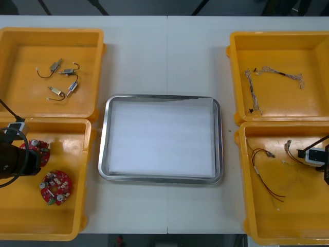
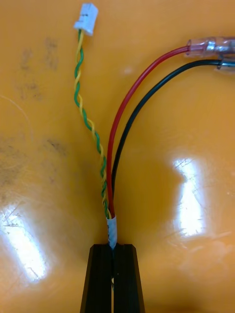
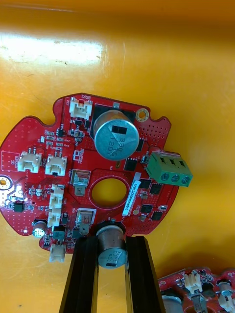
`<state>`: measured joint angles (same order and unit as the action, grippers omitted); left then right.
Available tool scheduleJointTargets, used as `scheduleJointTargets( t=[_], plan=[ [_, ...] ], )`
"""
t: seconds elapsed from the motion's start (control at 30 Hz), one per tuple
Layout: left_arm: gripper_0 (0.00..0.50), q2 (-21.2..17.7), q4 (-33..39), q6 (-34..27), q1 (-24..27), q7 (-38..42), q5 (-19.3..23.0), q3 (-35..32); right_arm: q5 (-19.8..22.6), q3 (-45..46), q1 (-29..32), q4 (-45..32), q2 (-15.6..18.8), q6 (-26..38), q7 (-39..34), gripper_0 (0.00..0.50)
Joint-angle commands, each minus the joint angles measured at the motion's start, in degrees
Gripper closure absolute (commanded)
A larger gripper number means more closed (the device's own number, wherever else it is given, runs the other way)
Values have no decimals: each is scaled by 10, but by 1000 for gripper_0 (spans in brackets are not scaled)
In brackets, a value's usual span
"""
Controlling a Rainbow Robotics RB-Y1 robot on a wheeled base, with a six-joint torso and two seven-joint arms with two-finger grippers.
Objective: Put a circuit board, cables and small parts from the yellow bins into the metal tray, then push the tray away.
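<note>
- Steel tray (image 1: 103, 139), white inside, sits dead centre on the table and has nothing in it. No items delivered, push not started.
- Clock directions are read off the tray, with 12 at the table's far edge.
- Left gripper (image 3: 111, 243) is at 8 o'clock, down in the near-left yellow bin (image 1: 56, 218). Its fingers are partly closed, clamping a silver can-shaped component on the rim of a red circuit board (image 3: 88, 168).
- That board looks flat on the bin floor, so I'd say gripped but not lifted. A second board (image 1: 55, 187) lies just beside it.
- Right gripper (image 2: 113, 250) is at 4 o'clock, in the near-right yellow bin (image 1: 298, 211). Its fingers are pinched almost together on the white sleeve of a cable bundle (image 2: 112, 229).
- The bundle is red, black and a green/yellow twisted pair ending in a white plug. It trails over the bin floor; can't tell if it is off the floor yet.
- In the 10 o'clock bin (image 1: 25, 51) the small metal parts (image 1: 64, 82) with short black leads are untouched.
- In the 2 o'clock bin (image 1: 277, 49) a thin twisted cable (image 1: 272, 72) is untouched.
- My read: both arms are at the grasp stage of their first picks.
- Left to do: carry the board and cable to the tray, fetch the parts, then shove the tray toward 12.
</note>
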<state>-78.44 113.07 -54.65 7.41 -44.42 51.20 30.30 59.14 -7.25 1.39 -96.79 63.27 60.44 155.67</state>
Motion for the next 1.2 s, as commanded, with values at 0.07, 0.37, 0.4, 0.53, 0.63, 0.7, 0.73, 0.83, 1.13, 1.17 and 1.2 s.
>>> scheduleJointTargets(
  t=[0.07,0.37,0.4,0.53,0.63,0.7,0.73,0.83,1.13,1.17,1.2],
  plan=[
    [494,0,0,6,9,14,3,7,13,15,-26,-5,24,29,-7,500],
    [495,-29,12,5,9,-2,5,7,69,70,-60,-15,13,152,-7,500],
    [496,-36,12,5,9,-5,8,6,77,84,-62,-15,6,172,-7,500],
    [496,-58,15,15,9,-15,31,6,106,134,-71,-17,-19,240,-7,500],
    [496,-73,16,26,9,-22,54,6,128,165,-75,-17,-29,274,-7,500],
    [495,-85,21,30,9,-26,60,6,137,179,-77,-18,-31,291,-7,500],
    [496,-89,23,30,9,-28,63,6,142,185,-78,-18,-31,299,-7,500],
    [496,-106,29,31,9,-32,80,-1,156,205,-79,-18,-31,322,-7,500],
    [500,-142,29,31,8,-104,188,-30,162,253,-80,-74,-31,371,-7,500],
    [499,-147,29,31,9,-112,201,-32,161,257,-80,-84,-31,377,-30,500],
    [500,-151,31,31,9,-117,212,-37,159,260,-80,-95,-31,381,-52,500]
  ],
)
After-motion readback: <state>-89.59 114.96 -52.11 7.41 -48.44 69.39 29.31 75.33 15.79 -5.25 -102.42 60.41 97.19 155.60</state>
